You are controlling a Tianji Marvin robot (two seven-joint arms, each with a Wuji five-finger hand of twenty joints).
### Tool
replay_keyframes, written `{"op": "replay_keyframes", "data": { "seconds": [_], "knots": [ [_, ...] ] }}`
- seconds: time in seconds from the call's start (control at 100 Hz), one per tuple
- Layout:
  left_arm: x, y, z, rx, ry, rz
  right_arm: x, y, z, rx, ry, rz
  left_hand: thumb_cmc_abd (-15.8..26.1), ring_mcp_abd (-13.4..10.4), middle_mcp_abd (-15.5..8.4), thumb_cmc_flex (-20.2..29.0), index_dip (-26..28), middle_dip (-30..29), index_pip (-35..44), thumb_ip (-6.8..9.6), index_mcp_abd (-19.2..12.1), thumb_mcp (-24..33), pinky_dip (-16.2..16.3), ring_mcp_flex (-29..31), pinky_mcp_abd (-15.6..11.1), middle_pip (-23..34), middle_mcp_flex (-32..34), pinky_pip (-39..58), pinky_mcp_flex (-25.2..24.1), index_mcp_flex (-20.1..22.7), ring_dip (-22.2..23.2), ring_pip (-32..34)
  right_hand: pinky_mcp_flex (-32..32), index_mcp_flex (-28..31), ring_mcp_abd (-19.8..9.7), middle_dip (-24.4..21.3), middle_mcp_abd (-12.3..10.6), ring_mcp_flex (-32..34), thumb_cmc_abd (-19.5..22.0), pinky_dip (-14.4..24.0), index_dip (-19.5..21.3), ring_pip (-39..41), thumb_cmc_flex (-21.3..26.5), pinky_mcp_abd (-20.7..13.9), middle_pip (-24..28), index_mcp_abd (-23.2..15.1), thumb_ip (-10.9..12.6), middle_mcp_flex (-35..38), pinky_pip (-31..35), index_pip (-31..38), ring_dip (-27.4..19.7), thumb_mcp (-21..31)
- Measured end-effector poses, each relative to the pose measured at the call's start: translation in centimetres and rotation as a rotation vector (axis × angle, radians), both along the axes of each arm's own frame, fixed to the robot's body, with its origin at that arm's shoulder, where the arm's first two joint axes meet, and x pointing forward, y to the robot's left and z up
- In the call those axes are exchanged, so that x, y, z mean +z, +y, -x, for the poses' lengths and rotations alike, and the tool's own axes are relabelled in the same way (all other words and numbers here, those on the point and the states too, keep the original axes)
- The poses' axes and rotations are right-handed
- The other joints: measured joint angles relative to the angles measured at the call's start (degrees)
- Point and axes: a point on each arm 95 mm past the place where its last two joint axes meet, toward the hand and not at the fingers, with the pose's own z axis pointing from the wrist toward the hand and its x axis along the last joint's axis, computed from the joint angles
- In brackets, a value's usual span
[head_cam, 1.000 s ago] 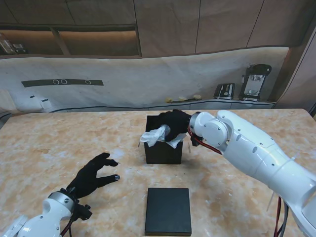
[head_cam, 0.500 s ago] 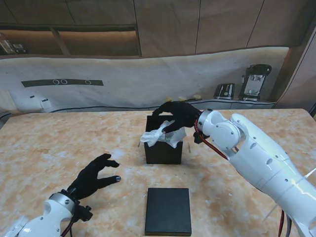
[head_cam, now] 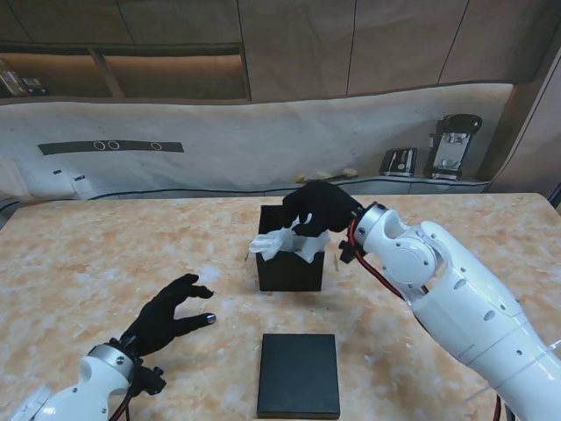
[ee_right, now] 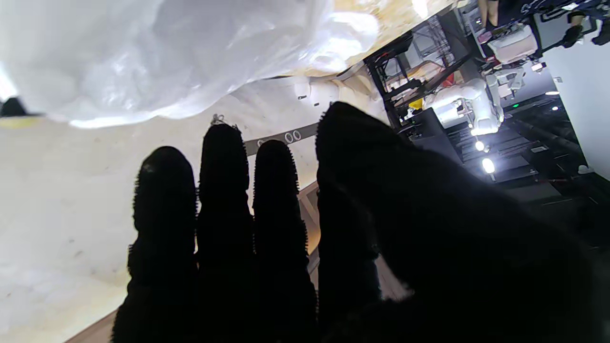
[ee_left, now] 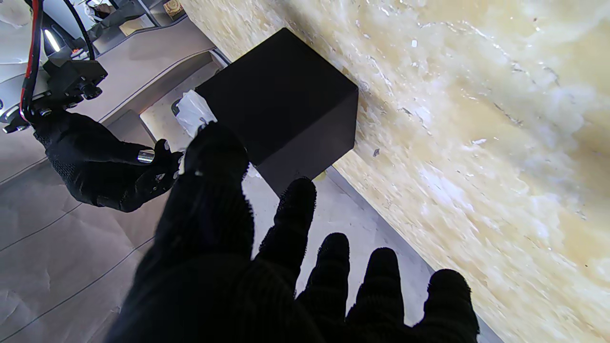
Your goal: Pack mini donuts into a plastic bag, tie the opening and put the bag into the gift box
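The table (head_cam: 79, 254) is a tan, marbled stone-look slab running the full width of the stand view. Behind its far edge hangs a wrinkled white sheet (head_cam: 219, 140), and above that are brown wall panels and a lit shelf. 2 small dark appliances (head_cam: 438, 147) stand on a ledge at the far right. A dark strip on the sheet shows 3 small rings; no writing or brand can be read anywhere.

The black gift box (head_cam: 291, 259) stands open near the table's middle, with the white plastic bag (head_cam: 285, 239) sticking out of its top. The donuts cannot be made out. A flat black lid (head_cam: 299, 374) lies on the table nearer to me, well apart from the box.

The right hand (head_cam: 320, 208) hovers over the box's far right corner, just beside the bag; its wrist view shows 4 straight fingers (ee_right: 224, 190) side by side with nothing in them, the bag's crinkled plastic just beyond their tips. The left hand (head_cam: 166, 314) rests low at the left, fingers spread and empty.

Bare table lies on both sides of the box.
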Motion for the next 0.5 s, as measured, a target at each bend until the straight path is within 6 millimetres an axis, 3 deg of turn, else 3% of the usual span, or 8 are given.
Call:
{"op": "replay_keyframes", "data": {
  "seconds": [0.17, 0.5],
  "knots": [
    [0.0, 0.0, 0.1, 0.001, 0.001, -0.001, -0.8, 1.1, -0.1, 0.041, 0.044, 0.050, 0.00, 0.00, 0.00, 0.00, 0.00, 0.00, 0.00, 0.00, 0.00, 0.00, 0.00, 0.00, 0.00, 0.00, 0.00, 0.00, 0.00, 0.00, 0.00, -0.03, 0.95, 1.36, -0.10, 0.05, -0.35, 1.74, 0.00, -1.29, -1.23, -3.36, 0.00, 0.00, -1.70, -0.02, 0.00, 1.39, -2.15, 0.00, 0.00, -0.10],
    [-0.1, 0.1, 0.1, 0.003, 0.009, -0.006, -3.3, 1.6, -2.6, 0.006, 0.108, 0.112, 0.00, 0.00, 0.00, 0.59, 0.00, 0.00, 0.00, 0.00, 0.00, -0.03, 0.00, 0.00, 0.00, 0.00, 0.00, 0.00, 0.00, 0.00, 0.00, -0.05, 2.52, 3.42, -0.12, -0.79, -0.96, 3.49, 0.00, -2.52, -2.71, -4.17, 0.06, -0.04, -3.01, -0.14, 0.00, 4.37, -2.68, 0.62, -0.12, 0.00]
  ]
}}
